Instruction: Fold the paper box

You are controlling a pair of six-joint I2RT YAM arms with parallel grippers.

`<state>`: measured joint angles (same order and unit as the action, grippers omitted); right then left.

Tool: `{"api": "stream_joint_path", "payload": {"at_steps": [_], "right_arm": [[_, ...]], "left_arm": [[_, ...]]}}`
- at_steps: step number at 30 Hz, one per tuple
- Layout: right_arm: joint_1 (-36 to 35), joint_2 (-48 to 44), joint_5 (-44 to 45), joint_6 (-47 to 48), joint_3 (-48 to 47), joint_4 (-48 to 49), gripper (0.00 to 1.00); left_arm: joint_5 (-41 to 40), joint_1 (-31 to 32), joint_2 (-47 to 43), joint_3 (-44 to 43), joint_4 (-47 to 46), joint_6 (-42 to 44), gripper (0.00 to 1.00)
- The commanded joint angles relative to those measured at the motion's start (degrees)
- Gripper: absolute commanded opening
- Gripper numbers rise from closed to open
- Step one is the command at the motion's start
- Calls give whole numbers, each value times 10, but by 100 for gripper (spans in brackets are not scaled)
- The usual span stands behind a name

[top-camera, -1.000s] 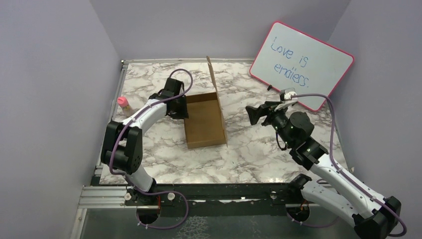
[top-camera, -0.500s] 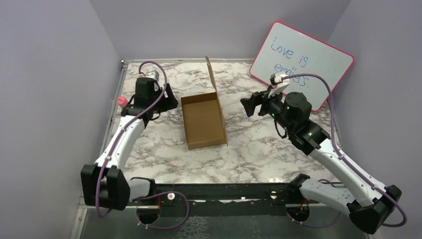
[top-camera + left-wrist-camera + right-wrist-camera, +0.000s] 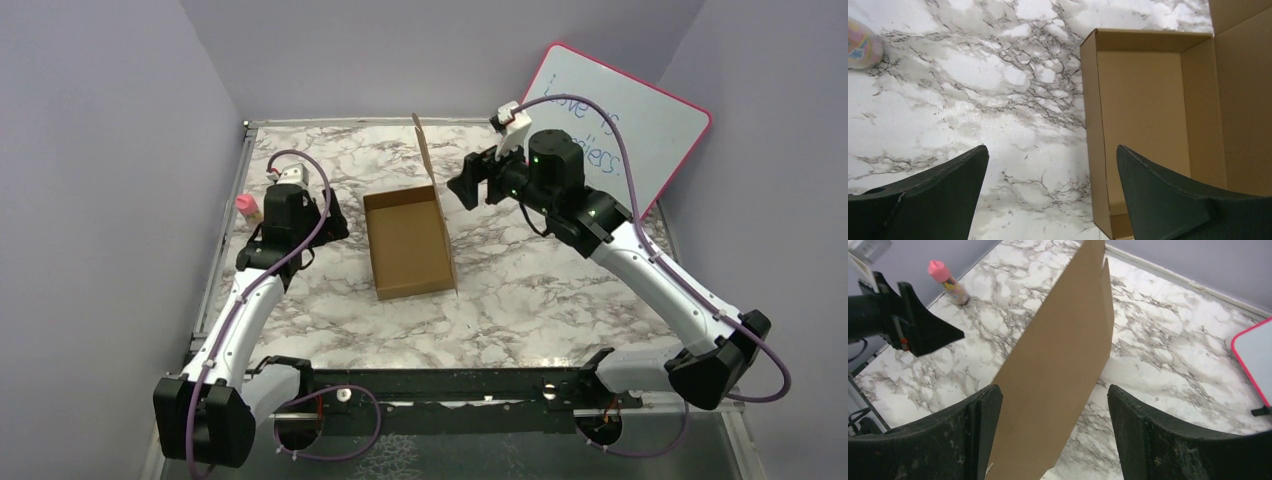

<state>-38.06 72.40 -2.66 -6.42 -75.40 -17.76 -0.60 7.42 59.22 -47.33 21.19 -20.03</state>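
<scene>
Mid-table on the marble table point(image 3: 520, 300) sits the paper box point(image 3: 410, 245), tray open. The left gripper point(image 3: 1050, 148) hangs just left of it, jaws wide, holding nothing. Farther back, the right gripper point(image 3: 468, 187) is spread wide too, beside the box's upright lid, not clamped on it.

Soft, even overhead light casts faint shadows, with a mild sheen on the marble table point(image 3: 968, 112).

paper box point(image 3: 410, 245) on table point(image 3: 520, 290) centre, bottle point(image 3: 247, 209) left, whiteboard point(image 3: 660, 120) behind at right
</scene>
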Motion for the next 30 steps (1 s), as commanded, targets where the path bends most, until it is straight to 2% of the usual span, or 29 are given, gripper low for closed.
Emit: {"api": "stream_joint_path", "payload": {"at_steps": [1, 8, 12, 16, 22, 30], "right_arm": [[-24, 45, -8, 23, -86, -53, 82], [-81, 157, 70, 53, -223, -141, 82], [-98, 212, 136, 74, -276, -171, 78], [-112, 266, 168, 85, -345, -216, 65], [-129, 324, 245, 102, -402, -265, 56], [-131, 340, 253, 132, -429, -285, 28]], "left_arm": [[-50, 20, -16, 9, 5, 40, 99], [-67, 42, -3, 2, 10, 49, 99], [-65, 46, -9, 10, 8, 47, 99], [-79, 51, -14, 9, 13, 48, 99], [-70, 61, -13, 12, 12, 47, 99], [-73, 65, -18, 11, 13, 48, 99]]}}
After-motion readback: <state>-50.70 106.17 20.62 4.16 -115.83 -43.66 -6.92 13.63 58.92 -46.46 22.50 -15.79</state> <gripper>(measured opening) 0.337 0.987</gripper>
